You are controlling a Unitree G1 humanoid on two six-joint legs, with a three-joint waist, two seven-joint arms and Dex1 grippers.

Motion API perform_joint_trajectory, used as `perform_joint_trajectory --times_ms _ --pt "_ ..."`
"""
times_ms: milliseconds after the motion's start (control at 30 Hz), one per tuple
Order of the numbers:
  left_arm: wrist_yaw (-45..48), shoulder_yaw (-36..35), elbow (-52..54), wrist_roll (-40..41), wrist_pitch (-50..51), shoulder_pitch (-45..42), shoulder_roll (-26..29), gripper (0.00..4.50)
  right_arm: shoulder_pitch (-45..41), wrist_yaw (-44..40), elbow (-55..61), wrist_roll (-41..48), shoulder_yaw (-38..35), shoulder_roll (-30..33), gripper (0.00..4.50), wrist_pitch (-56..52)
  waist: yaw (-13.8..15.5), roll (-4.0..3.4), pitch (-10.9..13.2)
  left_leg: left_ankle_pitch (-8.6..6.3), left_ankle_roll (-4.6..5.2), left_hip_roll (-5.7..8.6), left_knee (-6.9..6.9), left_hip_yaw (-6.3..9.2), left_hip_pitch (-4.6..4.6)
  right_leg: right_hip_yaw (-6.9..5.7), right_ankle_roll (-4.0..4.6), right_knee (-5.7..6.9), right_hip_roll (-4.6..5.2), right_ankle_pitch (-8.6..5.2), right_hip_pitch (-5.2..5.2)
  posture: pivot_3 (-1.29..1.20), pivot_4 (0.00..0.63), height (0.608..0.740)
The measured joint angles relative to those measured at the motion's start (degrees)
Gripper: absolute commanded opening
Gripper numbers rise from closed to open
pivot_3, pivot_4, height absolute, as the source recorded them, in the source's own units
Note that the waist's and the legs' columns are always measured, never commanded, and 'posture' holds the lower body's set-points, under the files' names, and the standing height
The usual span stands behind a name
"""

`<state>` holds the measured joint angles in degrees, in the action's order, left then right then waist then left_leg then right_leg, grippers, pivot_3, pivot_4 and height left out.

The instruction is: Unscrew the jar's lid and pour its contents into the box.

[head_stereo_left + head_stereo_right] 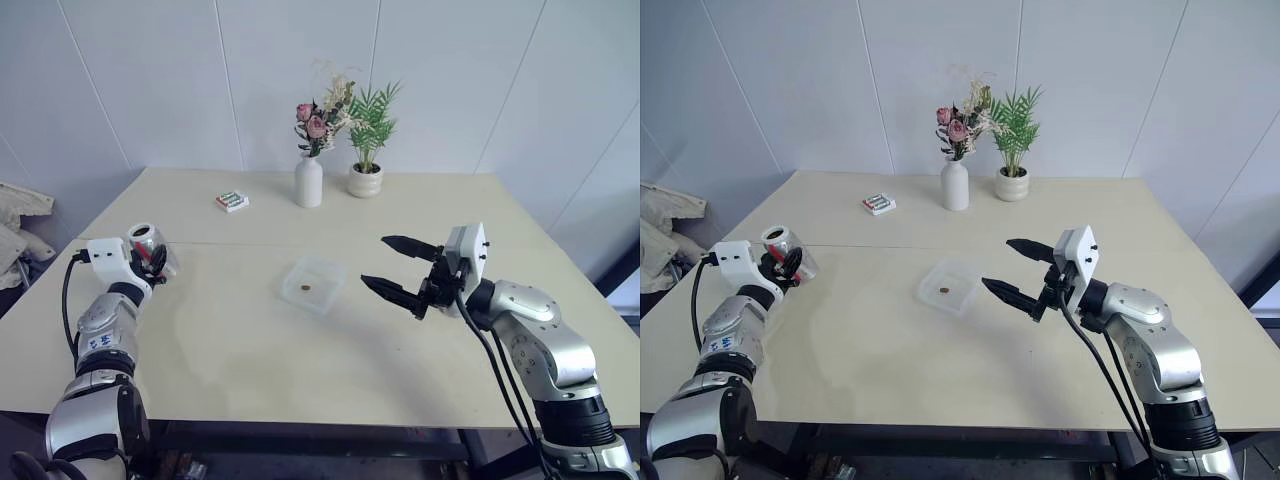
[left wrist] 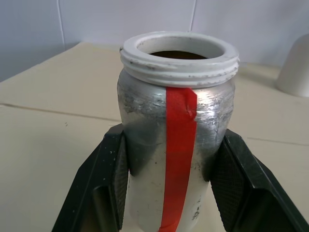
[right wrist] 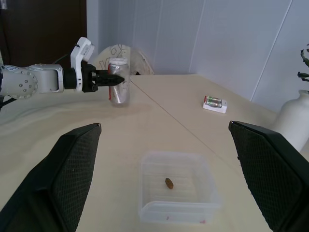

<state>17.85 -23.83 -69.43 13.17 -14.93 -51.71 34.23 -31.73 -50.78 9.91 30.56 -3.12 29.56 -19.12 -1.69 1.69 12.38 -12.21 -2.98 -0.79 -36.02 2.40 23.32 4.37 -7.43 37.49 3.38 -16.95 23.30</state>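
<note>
My left gripper (image 3: 112, 80) is shut on the jar (image 2: 176, 125), holding it upright at the left side of the table. The jar (image 1: 148, 243) has a red stripe down its side, and its white threaded mouth stands open. The lid is out of view. The box (image 1: 330, 300) lies in the middle of the table with one small brown bit (image 3: 169, 182) of the contents on its floor. My right gripper (image 1: 375, 261) hovers just right of the box, open, with nothing between its fingers.
A white vase with flowers (image 1: 309, 180) and a small potted plant (image 1: 366, 178) stand at the back of the table. A flat white, green and red pack (image 1: 231, 201) lies back left. Crumpled cloth (image 1: 20, 215) sits beyond the table's left edge.
</note>
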Motion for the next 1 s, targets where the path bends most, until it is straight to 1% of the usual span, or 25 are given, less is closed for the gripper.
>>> perform_joint_trajectory --times_ms 267,300,333,500,633,767,833,933,967,1000 --pt "-2.63 1.39 -0.77 -1.04 -0.01 0.55 -0.13 1.98 -0.02 0.36 0.1 0.25 0.42 -0.19 4.47 -0.96 -0.06 0.01 -0.01 0.0 0.0 -0.01 0.03 -0.02 -0.02 0.0 0.02 -0.01 0.0 0.01 0.0 0.0 0.15 0.74" --pt "-2.88 1.41 -0.77 -1.07 0.01 0.55 -0.13 2.7 -0.03 0.36 0.11 0.26 0.42 -0.2 4.5 -0.97 -0.09 0.01 -0.01 0.0 0.0 -0.01 0.03 -0.02 -0.03 0.0 0.02 -0.01 -0.01 0.01 0.0 0.0 0.15 0.74" --pt "-3.14 1.49 -0.78 -1.15 0.13 0.58 -0.12 2.93 -0.03 0.35 0.11 0.26 0.42 -0.2 4.5 -0.98 -0.1 0.01 -0.01 0.0 0.0 -0.01 0.03 -0.03 -0.03 0.0 0.03 -0.01 -0.01 0.02 0.0 0.0 0.15 0.74" --pt "-3.22 1.72 -0.8 -1.21 0.65 1.0 -0.12 4.47 -0.03 0.34 0.1 0.26 0.42 -0.31 4.5 -0.98 -0.04 0.01 -0.01 0.0 -0.01 -0.02 0.08 -0.03 0.0 -0.01 0.03 -0.1 0.0 0.02 0.0 0.0 0.15 0.74" --pt "-1.62 1.86 0.7 -1.18 0.65 2.22 0.03 4.47 -0.04 0.21 0.1 0.26 0.46 -0.85 4.5 -0.98 -0.11 0.01 0.0 -0.01 -0.02 -0.03 0.15 -0.04 0.0 -0.01 0.03 -0.16 0.0 0.02 0.01 0.0 0.15 0.74" --pt "0.29 2.56 6.0 -1.34 0.74 5.74 2.01 4.47 -0.31 -0.04 0.08 0.26 0.59 -0.96 4.5 -0.97 -0.2 0.01 -0.01 -0.02 -0.02 -0.05 0.23 -0.05 -0.01 -0.01 0.04 -0.19 -0.01 0.01 0.04 0.0 0.15 0.74" --pt "2.68 2.92 12.31 -1.4 1.02 10.33 4.21 4.47 -0.34 -0.32 0.05 0.27 0.56 -0.96 4.5 -0.95 -0.57 0.01 -0.01 -0.02 -0.03 -0.08 0.38 -0.12 -0.03 0.02 0.08 -0.24 0.0 -0.01 0.05 0.0 0.15 0.74" --pt "4.45 2.86 25.11 -2.1 1.93 21.12 8.36 4.47 -0.12 -0.94 -0.05 0.29 0.4 -0.81 4.5 -0.91 -1.15 0.01 -0.01 -0.03 -0.05 -0.14 0.67 -0.14 -0.04 0.01 0.16 -0.39 0.05 -0.04 0.11 0.0 0.15 0.74" --pt "4.99 2.52 29.15 -2.17 2.93 24.66 9.38 4.47 0.01 -1.12 -0.09 0.3 0.37 -0.79 4.5 -0.91 -1.15 0.01 -0.01 -0.03 -0.05 -0.14 0.73 -0.14 -0.04 0.0 0.18 -0.44 0.06 -0.05 0.13 0.0 0.15 0.74" --pt "5.25 2.24 31.25 -2.08 3.86 26.19 9.58 4.47 0.14 -1.26 -0.16 0.3 0.28 -0.7 4.5 -0.9 -1.12 0.01 -0.01 -0.03 -0.05 -0.14 0.77 -0.14 -0.05 -0.01 0.2 -0.45 0.08 -0.06 0.13 0.0 0.15 0.74"
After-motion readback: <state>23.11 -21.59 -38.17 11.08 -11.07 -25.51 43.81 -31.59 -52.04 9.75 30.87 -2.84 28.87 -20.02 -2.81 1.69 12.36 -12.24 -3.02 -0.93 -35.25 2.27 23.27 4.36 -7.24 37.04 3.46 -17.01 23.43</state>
